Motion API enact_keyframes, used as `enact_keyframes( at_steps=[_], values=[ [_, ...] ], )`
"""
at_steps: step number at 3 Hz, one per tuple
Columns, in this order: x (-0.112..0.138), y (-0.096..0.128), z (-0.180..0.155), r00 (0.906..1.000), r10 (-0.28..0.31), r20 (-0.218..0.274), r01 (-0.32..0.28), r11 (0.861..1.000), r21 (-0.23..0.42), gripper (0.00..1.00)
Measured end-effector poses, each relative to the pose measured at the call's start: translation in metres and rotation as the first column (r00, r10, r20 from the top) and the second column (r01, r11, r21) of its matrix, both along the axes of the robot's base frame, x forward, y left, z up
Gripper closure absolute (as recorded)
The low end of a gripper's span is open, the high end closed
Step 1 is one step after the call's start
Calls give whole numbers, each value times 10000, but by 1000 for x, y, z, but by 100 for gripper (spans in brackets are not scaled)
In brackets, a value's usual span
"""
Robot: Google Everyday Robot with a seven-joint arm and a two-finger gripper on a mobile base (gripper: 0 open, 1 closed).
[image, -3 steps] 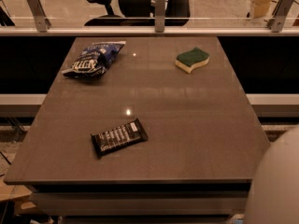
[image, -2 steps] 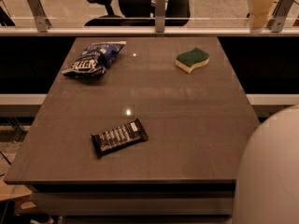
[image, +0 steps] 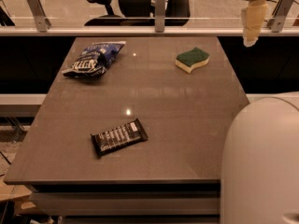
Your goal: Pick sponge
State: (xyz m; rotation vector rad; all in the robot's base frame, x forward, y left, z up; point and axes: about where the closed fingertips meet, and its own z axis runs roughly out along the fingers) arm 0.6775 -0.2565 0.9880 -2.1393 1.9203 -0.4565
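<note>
The sponge (image: 192, 59), dark green on top with pale yellow foam below, lies flat at the far right of the brown table (image: 154, 101). My gripper (image: 252, 24) hangs pale at the top right, beyond the table's far right corner. It is to the right of the sponge, above it, and well apart from it. It holds nothing that I can see.
A blue snack bag (image: 93, 59) lies at the far left. A black candy bar wrapper (image: 118, 137) lies near the front middle. My white arm body (image: 264, 164) fills the lower right. A glass rail with metal posts (image: 160, 6) and office chairs stand behind the table.
The white arm body has grown larger in the lower right. The gripper has come lower into view at the top right. The sponge, bag and wrapper have not moved.
</note>
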Motion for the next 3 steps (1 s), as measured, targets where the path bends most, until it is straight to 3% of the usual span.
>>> enact_keyframes(
  at_steps=[1,3],
  values=[
    [7,8,-11,9988,432,-210,-428,9989,168,0],
    [26,36,-38,9771,2061,-536,-2042,9782,389,0]
  ],
)
